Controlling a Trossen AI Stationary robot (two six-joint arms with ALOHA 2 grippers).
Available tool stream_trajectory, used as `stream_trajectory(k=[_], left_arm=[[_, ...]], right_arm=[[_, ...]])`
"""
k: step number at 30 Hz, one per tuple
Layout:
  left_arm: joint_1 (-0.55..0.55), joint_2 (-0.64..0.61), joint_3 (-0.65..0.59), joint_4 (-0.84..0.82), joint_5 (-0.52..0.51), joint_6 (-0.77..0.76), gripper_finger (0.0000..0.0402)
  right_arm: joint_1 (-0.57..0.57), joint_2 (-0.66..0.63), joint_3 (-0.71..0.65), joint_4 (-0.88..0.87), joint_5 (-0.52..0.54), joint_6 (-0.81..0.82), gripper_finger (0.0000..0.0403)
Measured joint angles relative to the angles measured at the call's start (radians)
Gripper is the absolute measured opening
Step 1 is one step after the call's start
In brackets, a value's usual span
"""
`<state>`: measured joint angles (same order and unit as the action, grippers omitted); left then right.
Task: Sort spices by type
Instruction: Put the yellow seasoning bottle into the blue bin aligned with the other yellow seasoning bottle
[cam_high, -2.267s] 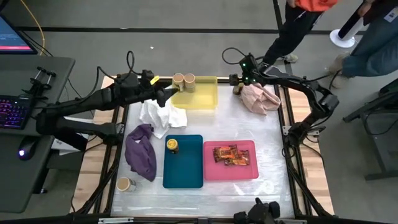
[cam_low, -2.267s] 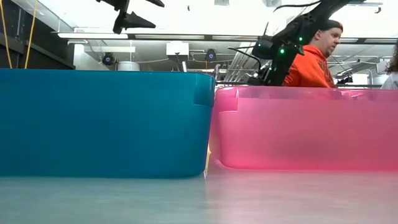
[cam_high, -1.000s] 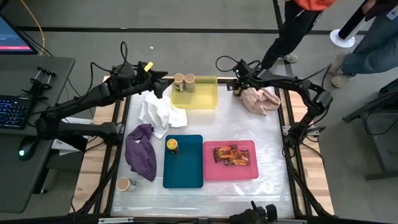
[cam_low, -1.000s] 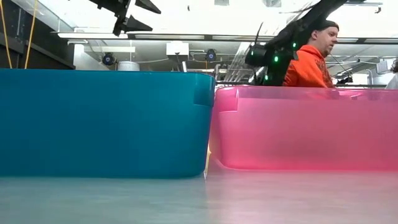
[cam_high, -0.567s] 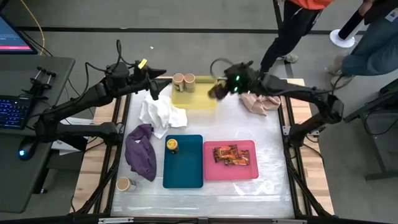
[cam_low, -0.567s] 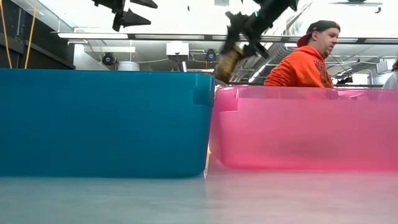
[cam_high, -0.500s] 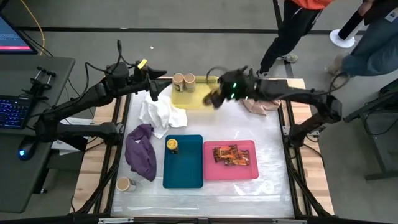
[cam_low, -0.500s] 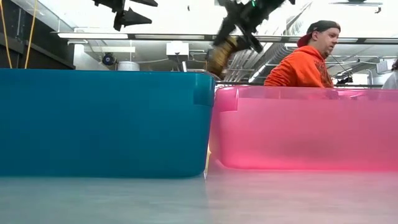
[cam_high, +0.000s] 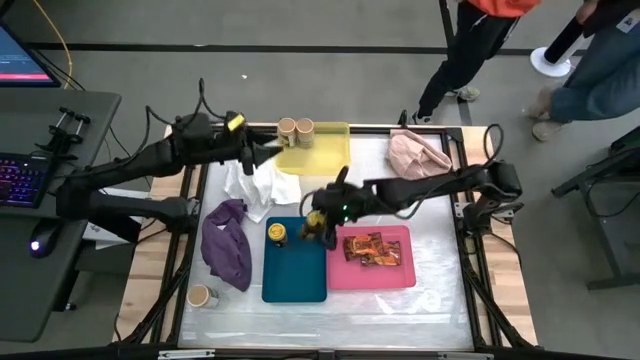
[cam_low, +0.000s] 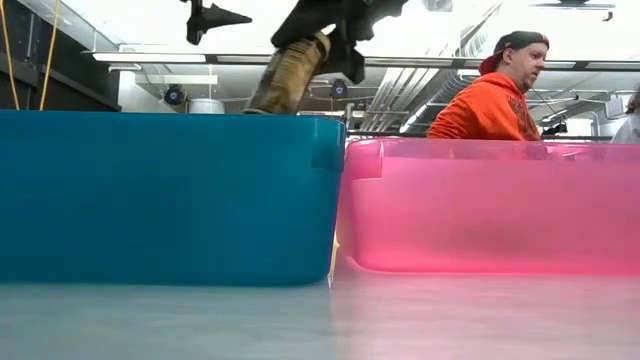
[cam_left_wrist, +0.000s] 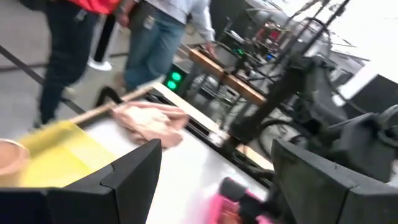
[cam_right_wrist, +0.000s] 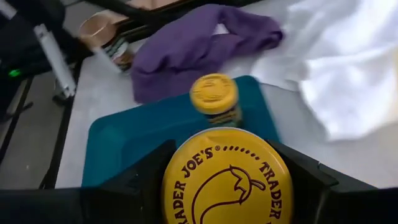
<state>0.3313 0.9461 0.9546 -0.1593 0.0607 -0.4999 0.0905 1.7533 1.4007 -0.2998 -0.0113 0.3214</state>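
My right gripper (cam_high: 320, 222) is shut on a small spice jar with a yellow lid (cam_right_wrist: 227, 180) and holds it above the far right part of the teal tray (cam_high: 296, 270). A second yellow-lidded jar (cam_high: 277, 234) stands in that tray. Two tan-lidded jars (cam_high: 295, 129) stand in the yellow tray (cam_high: 320, 155). Another tan-lidded jar (cam_high: 203, 296) stands on the table at the near left. Orange-red packets (cam_high: 365, 248) lie in the pink tray (cam_high: 400, 275). My left gripper (cam_high: 257, 155) hovers open over the white cloth (cam_high: 265, 187) with nothing between its fingers. My right gripper pinches the jar between its two fingers, one on each side of it at the lid's rim (cam_right_wrist: 166, 186). The fingers come from the table's right, slanting down. The jar (cam_low: 290, 75) is tilted, lid toward the wrist, and lifted clear above the teal tray.
A purple cloth (cam_high: 228, 245) lies left of the teal tray and a pink cloth (cam_high: 418, 155) at the far right. People stand beyond the table's far edge, one in an orange top (cam_low: 490, 105). A keyboard and desk (cam_high: 30, 180) are to the left.
My right gripper has lifted the yellow-lidded jar from the far right corner beside the pink cloth and swung it fast past the yellow tray toward the near left, rolling as it went, to above the teal tray. My left gripper has drifted slightly toward the near edge.
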Motion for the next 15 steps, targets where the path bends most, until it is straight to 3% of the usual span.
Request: stream_trajectory(k=[9,12,15], left_arm=[[-0.286,0.036,0.000,0.000,-0.253,-0.047,0.0290],[-0.341,0.054,0.000,0.000,-0.289,-0.047,0.0290],[-0.380,0.070,0.000,0.001,-0.296,-0.049,0.0290]], right_arm=[[0.044,0.121,0.001,0.006,0.054,-0.009,0.0215],[0.039,0.147,0.001,0.004,0.098,-0.008,0.0215],[0.025,0.166,0.001,-0.004,0.073,-0.008,0.0215]])
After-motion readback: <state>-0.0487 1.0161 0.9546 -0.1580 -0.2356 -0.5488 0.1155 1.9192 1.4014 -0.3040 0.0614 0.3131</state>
